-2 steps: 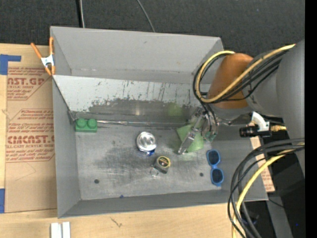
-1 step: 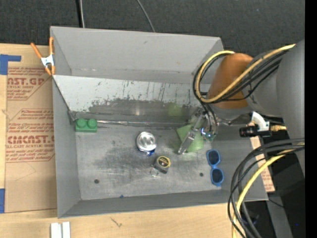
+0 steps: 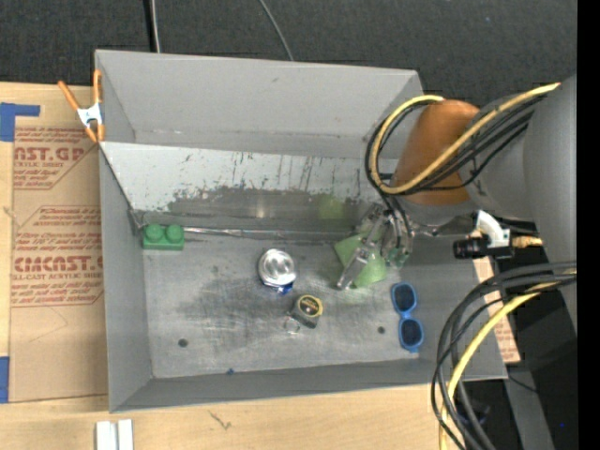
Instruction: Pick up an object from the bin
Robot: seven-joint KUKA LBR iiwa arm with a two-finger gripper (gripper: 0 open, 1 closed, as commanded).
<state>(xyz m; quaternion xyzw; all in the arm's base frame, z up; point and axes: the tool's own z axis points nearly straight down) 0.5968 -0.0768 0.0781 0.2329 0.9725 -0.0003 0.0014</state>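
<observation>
Far left, at foot of the far wall of the grey bin (image 3: 253,101): green toy brick (image 3: 163,237), long axis left-right, well apart from everything else.

Mid-floor: silver can (image 3: 277,268) with a blue edge, apparently seen end-on, so no clear long axis. Just near-right of it: small gold-and-black round thing (image 3: 306,308), kind unclear.

Right of the can, in the right half of the floor, nearer the far wall than the near one: pale green soft-looking lump (image 3: 375,271), likely the target. Partly covered by the gripper (image 3: 359,268), which sits directly over it, reaching in from the right. No sideways offset worth noting: lump lies under and around the tool tip, green showing both far-left and near-right of it. Long axis looks to run far-left to near-right, judged only from the showing parts; which end leads cannot be told. Cannot tell whether contact is made, or whether the gripper is spread or closed; too much cable and metal in the way. Not counted as held.

Near-right of the lump: blue sunglasses (image 3: 406,315), long axis near-far, close beside the gripper but apart from the lump. Possible snag on a lift, judging by closeness.

Next move probably down or close, not sideways.
</observation>
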